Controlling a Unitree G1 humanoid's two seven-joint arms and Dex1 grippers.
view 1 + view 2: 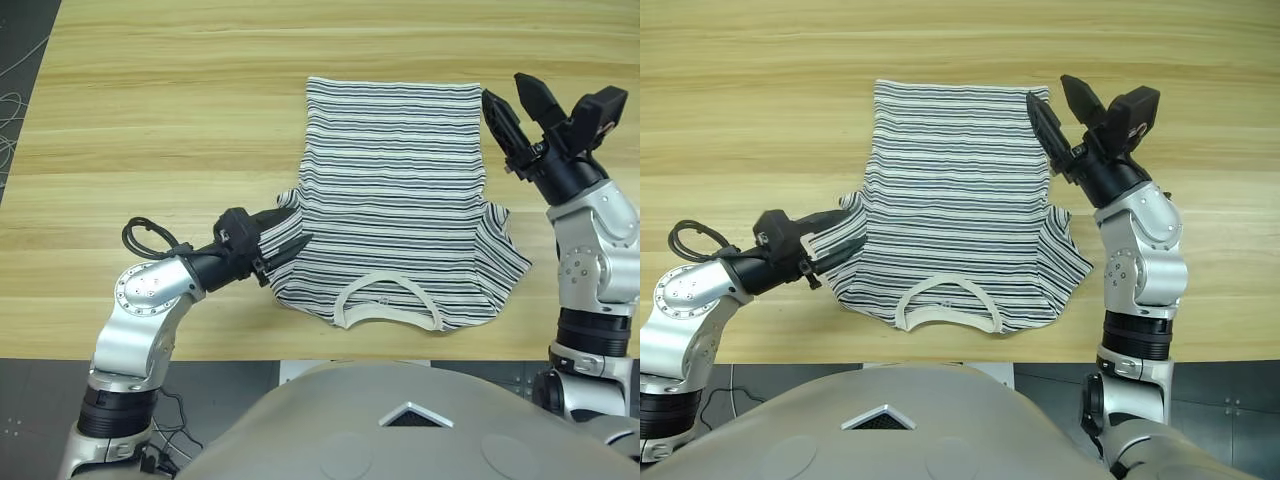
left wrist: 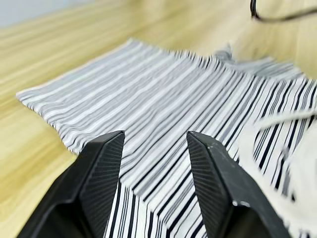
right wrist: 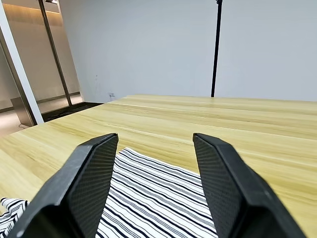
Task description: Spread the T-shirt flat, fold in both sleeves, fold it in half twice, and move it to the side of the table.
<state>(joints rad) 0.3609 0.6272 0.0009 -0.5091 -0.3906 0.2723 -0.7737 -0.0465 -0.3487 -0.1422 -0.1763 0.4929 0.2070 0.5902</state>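
Observation:
A black-and-white striped T-shirt lies on the wooden table, its white collar toward me and its hem on the far side. Its body looks mostly flat, and the sleeves bunch at both sides near the collar. My left gripper is low at the shirt's left sleeve edge, open, with the striped cloth showing between its fingers. My right gripper is raised above the shirt's far right corner, open and holding nothing; striped cloth shows below it.
Bare wood stretches to the left of the shirt and beyond its hem. The table's front edge runs just in front of the collar. Dark floor with loose cables lies past the table's left edge.

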